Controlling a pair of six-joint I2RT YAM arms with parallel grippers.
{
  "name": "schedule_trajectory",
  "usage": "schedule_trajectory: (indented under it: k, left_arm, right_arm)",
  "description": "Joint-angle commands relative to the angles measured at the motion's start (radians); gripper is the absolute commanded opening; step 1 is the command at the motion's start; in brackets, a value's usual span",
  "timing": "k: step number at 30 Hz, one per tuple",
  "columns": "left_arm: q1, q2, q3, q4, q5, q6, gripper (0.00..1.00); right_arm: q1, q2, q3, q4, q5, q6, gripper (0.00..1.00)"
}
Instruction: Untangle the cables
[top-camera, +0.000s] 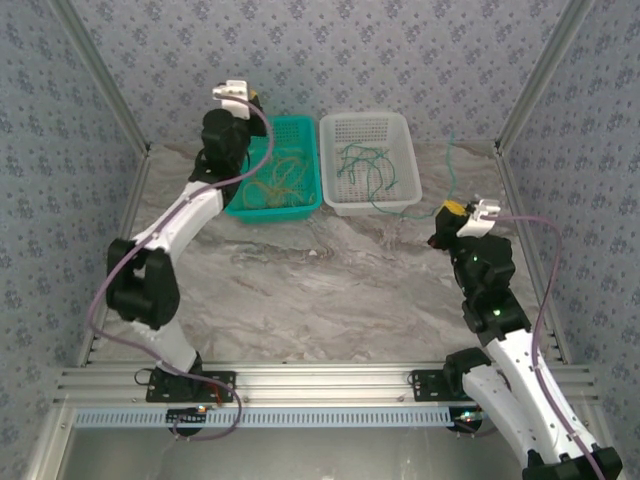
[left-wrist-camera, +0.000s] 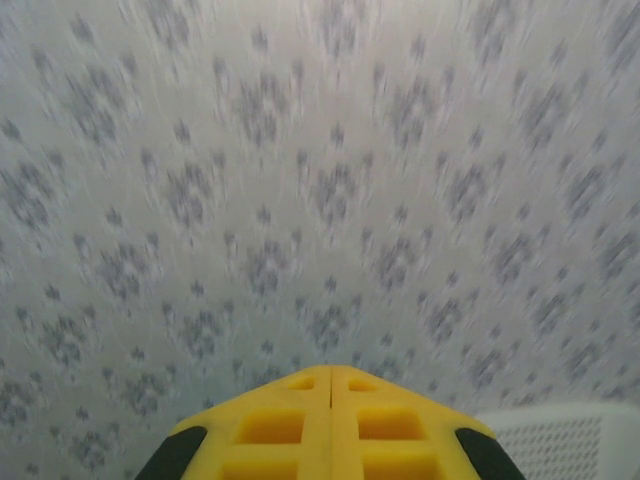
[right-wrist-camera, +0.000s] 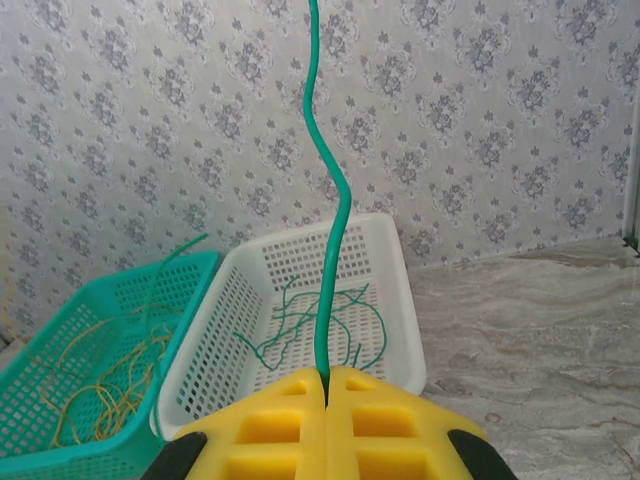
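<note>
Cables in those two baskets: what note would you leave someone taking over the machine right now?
Left claw: shut, nothing in it, raised near the teal basket.
Right claw: shut on one green cable, which stands upright.
Yellow cables lie in the teal basket, green cables in the white basket.
Done: colours look mostly sorted. Left: likely drop the held cable into the white basket.

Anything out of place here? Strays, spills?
A green cable trails out of the white basket over its front rim and across the table to the right pincer, which is shut on it; the free end sticks up. A green strand also seems to poke from the teal basket of yellow cables.
</note>
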Motion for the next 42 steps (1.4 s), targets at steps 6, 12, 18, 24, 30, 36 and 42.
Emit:
schedule_trajectory:
  k: [6,12,18,24,30,36,42]
  left_arm:
    - [0.000,0.266,0.156,-0.282,-0.091,-0.059,0.00]
    - [-0.003,0.353,0.189,-0.377,-0.076,-0.155,0.00]
    - [-0.014,0.372,0.254,-0.474,-0.118,-0.176,0.54]
    - [-0.050,0.151,0.187,-0.504,-0.183,-0.118,0.99]
    - [-0.090,-0.170,-0.059,-0.521,-0.226,-0.151,0.99]
    - [-0.273,-0.503,-0.425,-0.446,-0.337,-0.157,0.99]
    - [-0.388,-0.680,-0.670,-0.488,-0.361,-0.292,0.99]
  right_arm:
    - [0.010,-0.050,0.023,-0.042,-0.002,0.000,0.00]
    - [0.011,-0.031,0.022,-0.030,-0.007,-0.003,0.00]
    - [0.010,0.058,0.058,-0.042,-0.005,0.016,0.00]
    - [0.010,0.244,0.199,-0.159,0.066,0.068,0.00]
    - [0.029,0.495,0.445,-0.313,0.213,0.087,0.00]
    - [0.079,0.823,0.764,-0.472,0.349,0.040,0.00]
    - [0.091,1.104,1.018,-0.538,0.367,0.021,0.00]
